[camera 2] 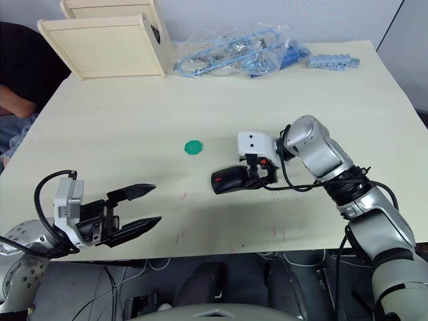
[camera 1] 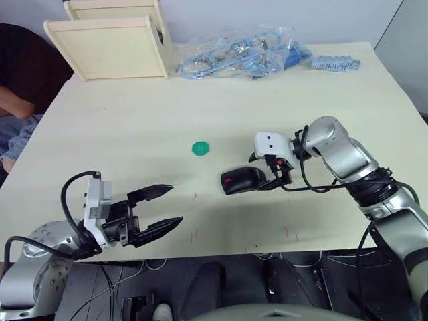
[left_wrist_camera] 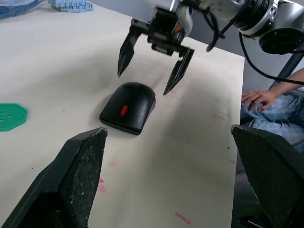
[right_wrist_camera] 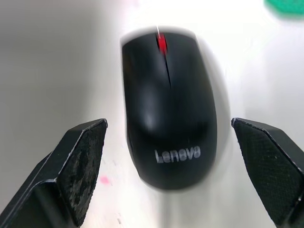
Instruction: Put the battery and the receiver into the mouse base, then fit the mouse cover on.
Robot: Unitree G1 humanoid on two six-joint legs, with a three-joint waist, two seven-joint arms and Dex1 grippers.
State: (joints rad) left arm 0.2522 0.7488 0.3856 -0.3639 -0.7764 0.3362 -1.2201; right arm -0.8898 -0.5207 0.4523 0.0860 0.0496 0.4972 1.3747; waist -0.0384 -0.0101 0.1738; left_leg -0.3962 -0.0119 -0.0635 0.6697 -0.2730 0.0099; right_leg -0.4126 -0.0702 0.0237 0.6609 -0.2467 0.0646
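Observation:
A whole black mouse lies on the cream table (camera 1: 134,120), a little right of the middle. Its glossy mouse cover (right_wrist_camera: 168,109), printed "Lenovo", sits on the mouse base (left_wrist_camera: 118,122), whose lower rim shows under it. A red scroll wheel (right_wrist_camera: 162,43) marks the front. My right gripper (left_wrist_camera: 144,80) hovers open over the mouse's rear, not gripping it. My left gripper (camera 1: 175,204) stands open and empty near the table's front left edge. The battery and the receiver are hidden.
A green scalloped disc (camera 1: 200,148) lies left of the mouse. At the back stand two wooden boxes (camera 1: 114,40), a plastic bag of blue parts (camera 1: 234,57) and a blue strip (camera 1: 334,63). A person (camera 1: 20,87) sits at the table's left side.

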